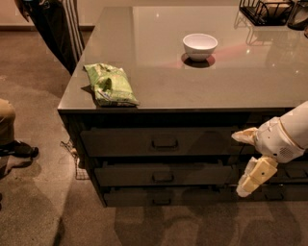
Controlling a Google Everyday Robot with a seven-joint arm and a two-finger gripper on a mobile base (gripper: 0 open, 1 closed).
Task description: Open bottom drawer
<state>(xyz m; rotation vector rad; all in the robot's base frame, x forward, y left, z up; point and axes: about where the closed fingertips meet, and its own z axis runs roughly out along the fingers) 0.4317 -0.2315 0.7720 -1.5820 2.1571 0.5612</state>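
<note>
The bottom drawer [168,196] is the slim dark front lowest in the left stack under the counter, and it looks shut, with its small handle [161,201] in shadow. Above it are two taller drawer fronts, the middle one [163,176] and the top one [164,142]. My gripper [238,164] hangs at the right end of this stack, in front of the drawer fronts. It is open, with one cream finger [244,136] level with the top drawer and the other finger [252,178] reaching down to just above the bottom drawer. It touches no handle.
On the counter [159,91] lie a green snack bag [109,85] at the front left, a white bowl [199,46] in the middle and a black wire rack [267,12] at the back right. A person's legs [57,29] stand at the far left corner, and another person's foot in a shoe [21,149] is on the floor.
</note>
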